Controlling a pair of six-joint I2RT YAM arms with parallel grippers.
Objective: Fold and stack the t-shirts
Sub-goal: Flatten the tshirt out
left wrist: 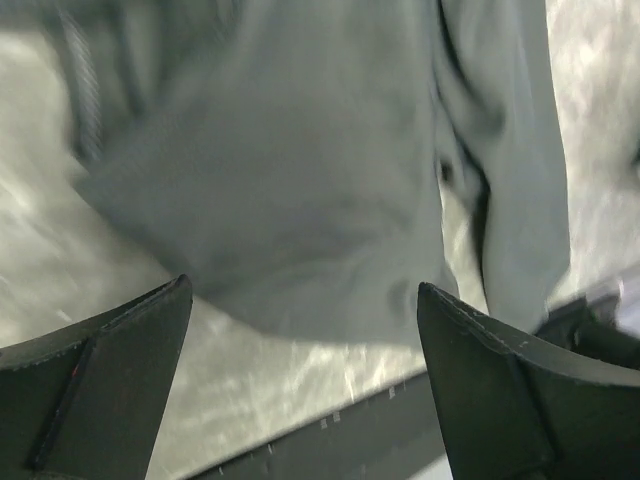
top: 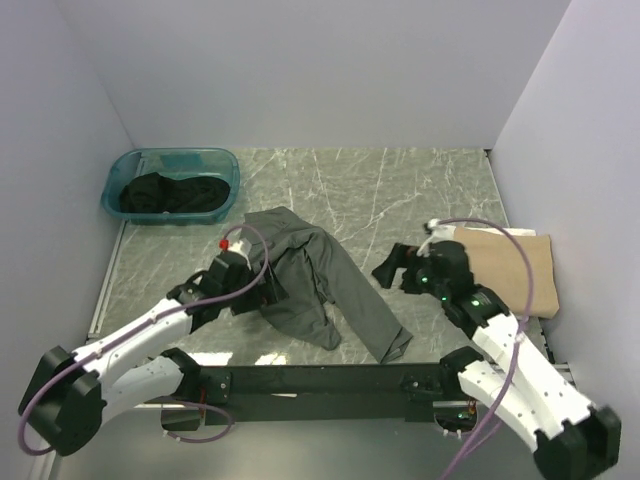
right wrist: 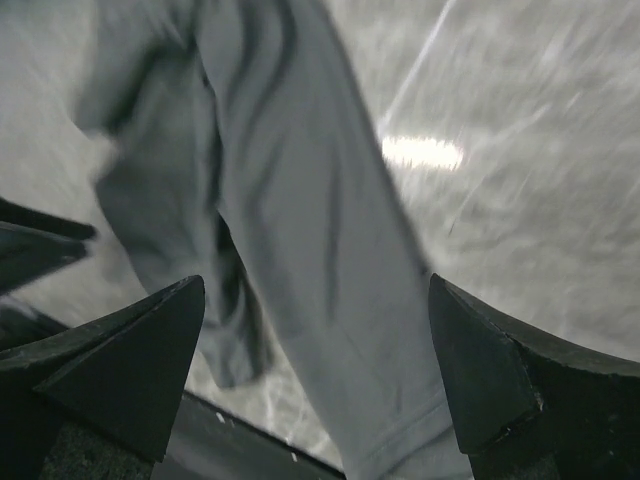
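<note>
Grey-olive t-shirt point(top: 320, 285) crumpled, twisted on table; tan t-shirt point(top: 515, 270) folded flat.

The crumpled grey-olive t-shirt point(top: 320, 280) is taking the near middle of the table point(top: 400, 190). The teal tub point(top: 113, 190) is blocking the far left corner, and the tan t-shirt point(top: 497, 258) is covering the right edge. Beyond them bare marble is lying open.

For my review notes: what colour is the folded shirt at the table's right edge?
Tan/beige: the folded shirt shows best in the top external view.
</note>
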